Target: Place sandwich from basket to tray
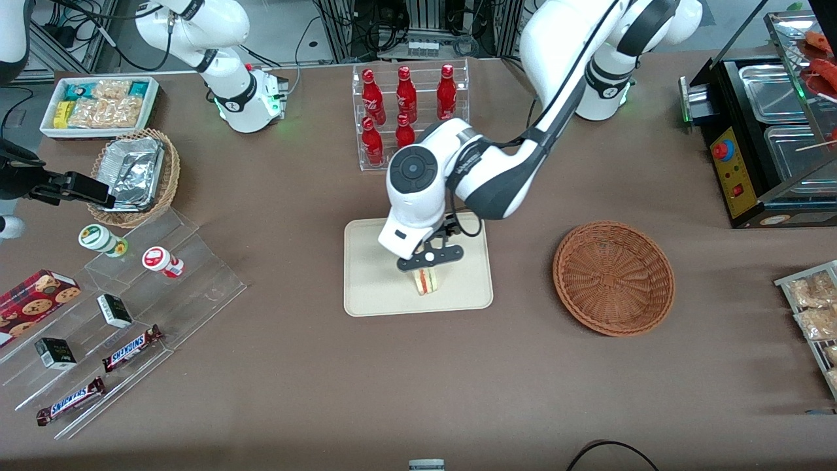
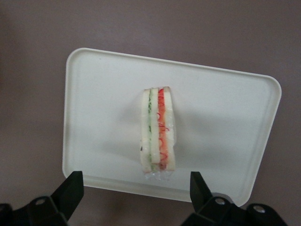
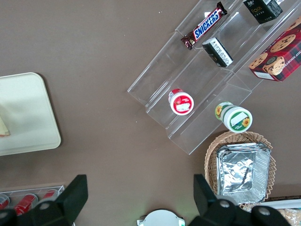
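Front view shows the gripper (image 1: 429,261) high over the tray (image 1: 366,288), and its bar covers the upper part of the sandwich (image 1: 427,281), so contact is hard to judge there. From the wrist camera the fingers (image 2: 70,188) stand wide apart, and the sandwich (image 2: 159,134) rests on its edge on the tray (image 2: 221,113) below them, probably free. The basket (image 1: 613,277) sits well apart, toward the working arm's end.
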`<state>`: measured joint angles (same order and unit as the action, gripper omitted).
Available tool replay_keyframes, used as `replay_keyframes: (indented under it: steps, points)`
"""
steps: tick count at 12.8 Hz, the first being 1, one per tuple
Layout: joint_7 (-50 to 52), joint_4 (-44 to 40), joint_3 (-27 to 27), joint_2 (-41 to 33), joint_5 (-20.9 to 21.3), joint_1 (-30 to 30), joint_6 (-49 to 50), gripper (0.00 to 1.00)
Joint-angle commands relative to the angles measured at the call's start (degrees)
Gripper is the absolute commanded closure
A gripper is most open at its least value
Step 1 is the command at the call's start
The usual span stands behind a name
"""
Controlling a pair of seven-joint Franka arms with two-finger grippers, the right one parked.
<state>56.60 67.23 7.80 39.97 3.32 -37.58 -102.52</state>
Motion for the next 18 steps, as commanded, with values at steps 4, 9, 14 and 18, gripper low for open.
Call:
replay_keyframes:
  steps: [4,9,14,18]
  points:
    - [-15.96,13.78,0.28,-13.84,-1.55,12.16,2.50,0.00]
    - [-30.11,25.91,0.20,-25.80,-4.11,21.48,3.37,0.00]
    - [-41.29,28.13,0.11,-32.22,-4.20,29.13,10.04,0.00]
    - [-48.58,28.74,0.37,-38.20,-4.02,35.63,16.63,0.00]
